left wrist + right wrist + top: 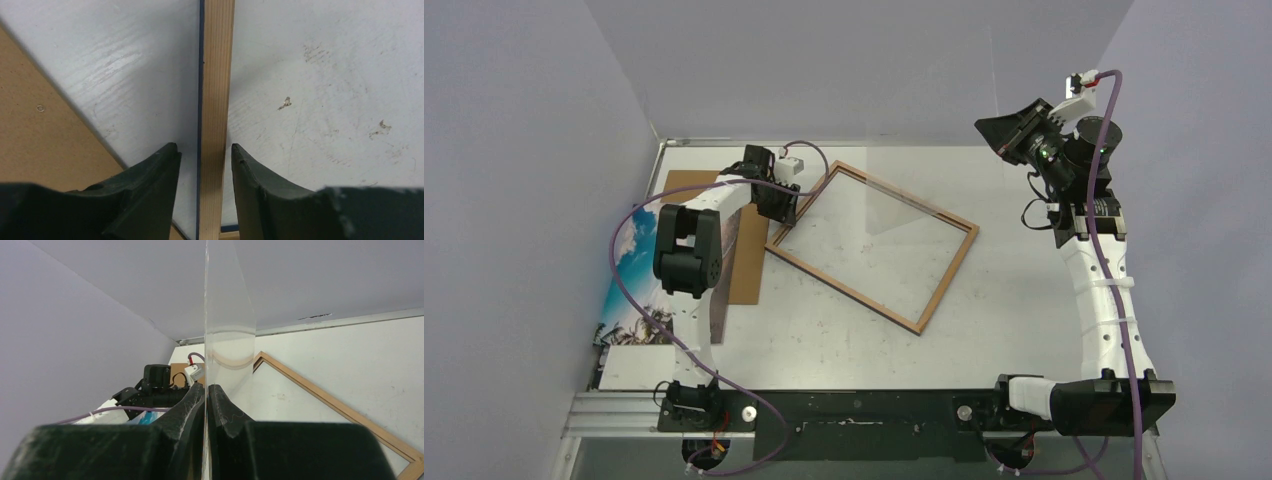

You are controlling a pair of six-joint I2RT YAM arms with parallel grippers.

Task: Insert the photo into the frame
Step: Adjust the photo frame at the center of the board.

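The frame lay wood-brown back up, askew at the middle of the table, and the left gripper straddled its navy-edged left rail with jaws parted. The right gripper, raised, pinched a clear pane. The blue-sky photo lay at the table's left edge.

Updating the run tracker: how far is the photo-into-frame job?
Done: frame lies back-up and empty; backing board set aside left. In hand: right fingers shut on the clear pane, held aloft; left fingers straddle a frame rail, not clamped. Left: photo, lying far left, and pane must go in.
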